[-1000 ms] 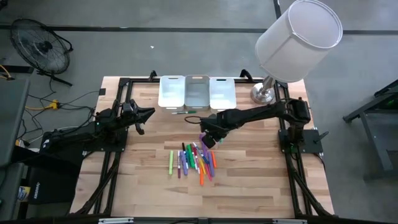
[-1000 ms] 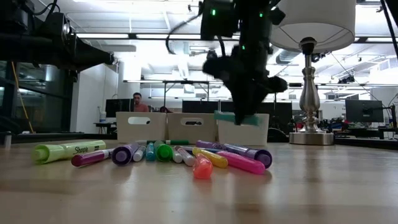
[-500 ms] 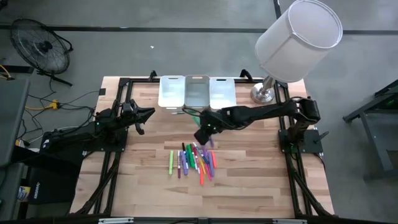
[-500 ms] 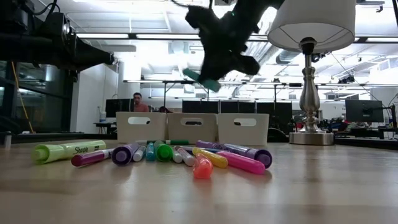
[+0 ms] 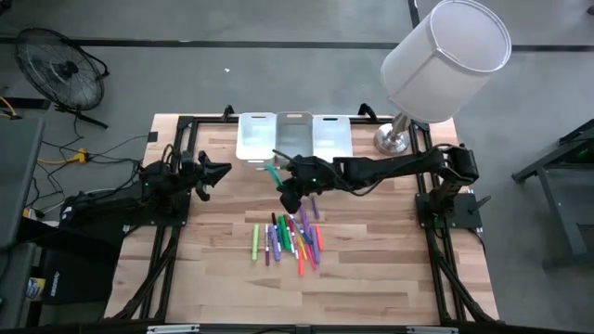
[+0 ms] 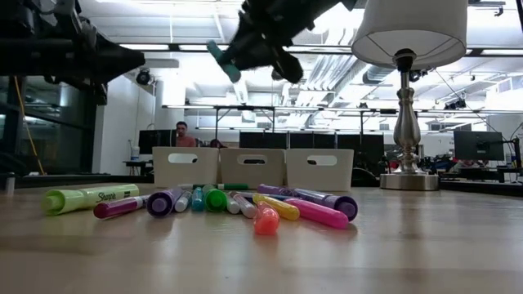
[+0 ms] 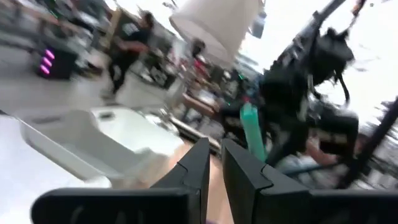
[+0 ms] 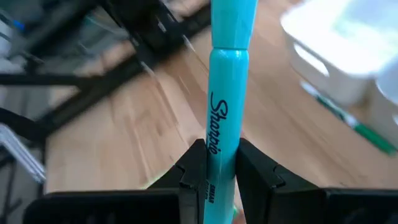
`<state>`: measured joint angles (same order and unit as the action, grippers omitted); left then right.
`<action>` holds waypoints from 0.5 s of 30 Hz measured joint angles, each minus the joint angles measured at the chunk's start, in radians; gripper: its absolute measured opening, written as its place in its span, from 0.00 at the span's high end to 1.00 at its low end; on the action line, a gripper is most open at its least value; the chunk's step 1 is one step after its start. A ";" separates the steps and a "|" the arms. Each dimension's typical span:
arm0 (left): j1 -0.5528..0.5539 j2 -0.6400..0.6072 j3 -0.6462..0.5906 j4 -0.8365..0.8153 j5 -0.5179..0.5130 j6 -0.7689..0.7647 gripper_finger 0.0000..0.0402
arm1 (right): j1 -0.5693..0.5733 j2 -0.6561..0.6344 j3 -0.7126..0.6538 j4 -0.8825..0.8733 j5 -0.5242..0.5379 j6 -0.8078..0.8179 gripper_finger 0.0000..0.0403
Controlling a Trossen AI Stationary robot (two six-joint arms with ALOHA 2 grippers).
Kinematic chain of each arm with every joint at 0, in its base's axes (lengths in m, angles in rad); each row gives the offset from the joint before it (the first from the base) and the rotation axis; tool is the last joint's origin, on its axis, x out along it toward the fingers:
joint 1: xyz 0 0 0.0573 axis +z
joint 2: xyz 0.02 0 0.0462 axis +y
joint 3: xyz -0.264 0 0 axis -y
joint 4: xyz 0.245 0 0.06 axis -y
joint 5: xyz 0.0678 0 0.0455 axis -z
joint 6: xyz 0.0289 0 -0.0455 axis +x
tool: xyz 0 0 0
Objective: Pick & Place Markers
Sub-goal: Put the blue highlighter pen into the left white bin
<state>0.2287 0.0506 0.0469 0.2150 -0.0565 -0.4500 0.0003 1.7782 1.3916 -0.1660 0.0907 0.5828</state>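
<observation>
Right wrist view shows a teal marker (image 8: 227, 93) pinched tight between the two fingers of the right gripper (image 8: 221, 163). From above, this marker (image 5: 275, 173) is up in the air, in front of the three white bins (image 5: 294, 135) and behind the pile of markers (image 5: 290, 239). The pile lies in the middle of the wooden counter (image 5: 371, 269). One thin green marker (image 5: 269, 167) lies alone near the bins. The left gripper (image 5: 220, 169) waits over the left side of the counter, with its fingers (image 7: 198, 163) close together and nothing between them. A big lamp (image 5: 436, 60) stands at the far right corner.
</observation>
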 joint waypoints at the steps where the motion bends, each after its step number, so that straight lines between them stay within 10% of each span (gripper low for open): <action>1: 0.000 0.019 0.010 0.022 0.012 0.000 0.87 | -0.003 0.000 0.000 0.030 -0.010 -0.006 0.87; 15: 0.000 0.363 0.169 0.187 0.115 -0.042 0.48 | -0.073 0.000 0.012 0.312 -0.164 -0.065 0.87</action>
<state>0.2287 0.4137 0.2160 0.4021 0.0580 -0.4920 -0.0730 1.7782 1.4036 0.1463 -0.0730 0.5179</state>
